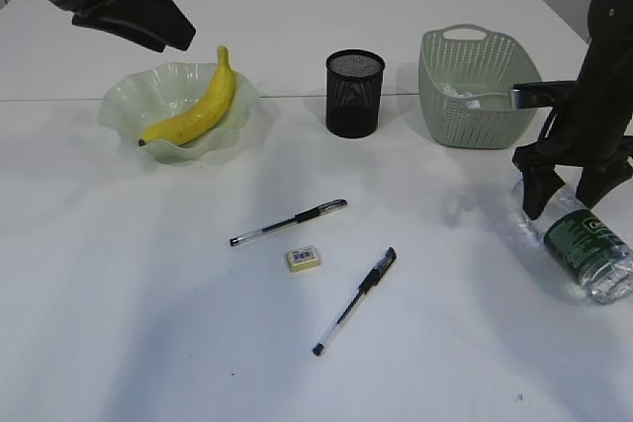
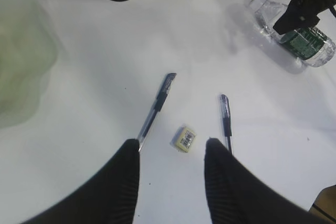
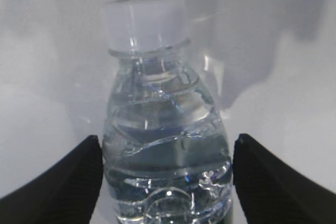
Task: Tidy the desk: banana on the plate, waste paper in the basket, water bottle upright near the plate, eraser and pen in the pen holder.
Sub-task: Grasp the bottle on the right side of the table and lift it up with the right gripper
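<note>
Lying flat on the worktop (image 1: pixel 148 323), the water bottle (image 1: pixel 589 249) sits between the right gripper's (image 1: pixel 561 203) parted fingers, ungripped; its label is cropped in the wrist view. Left gripper's (image 2: pixel 170 153) fingers apart, empty.

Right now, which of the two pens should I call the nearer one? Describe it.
Start at the black mesh cup and come toward the camera, past the small yellow eraser. The nearer pen lies right of the eraser, unlike the other pen, which lies behind it.
</note>
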Tool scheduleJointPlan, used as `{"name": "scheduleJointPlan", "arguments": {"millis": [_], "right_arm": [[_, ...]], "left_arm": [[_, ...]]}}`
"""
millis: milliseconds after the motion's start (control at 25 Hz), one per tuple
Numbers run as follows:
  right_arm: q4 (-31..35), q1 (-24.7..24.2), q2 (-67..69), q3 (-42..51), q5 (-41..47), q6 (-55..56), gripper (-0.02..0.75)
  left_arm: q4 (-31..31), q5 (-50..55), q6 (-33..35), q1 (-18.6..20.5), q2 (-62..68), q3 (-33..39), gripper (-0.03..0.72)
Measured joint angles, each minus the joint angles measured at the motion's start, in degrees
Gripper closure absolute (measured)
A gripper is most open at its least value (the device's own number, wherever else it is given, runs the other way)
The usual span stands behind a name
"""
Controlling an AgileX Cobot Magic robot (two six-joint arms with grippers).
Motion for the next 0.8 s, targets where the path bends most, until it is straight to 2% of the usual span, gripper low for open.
{"name": "scheduleJointPlan", "arguments": {"millis": [600,800], "right_arm": [[-0.1,0.0,0.0,0.1,0.0,-2.5,0.168],[-0.3,0.0,0.0,0.1,0.0,-2.6,0.244]], "left_arm": [[0.1,1.2,0.0,0.0,-0.1,0.0,0.403],[0.2,1.6,0.0,0.0,-0.1,0.0,0.403]]}}
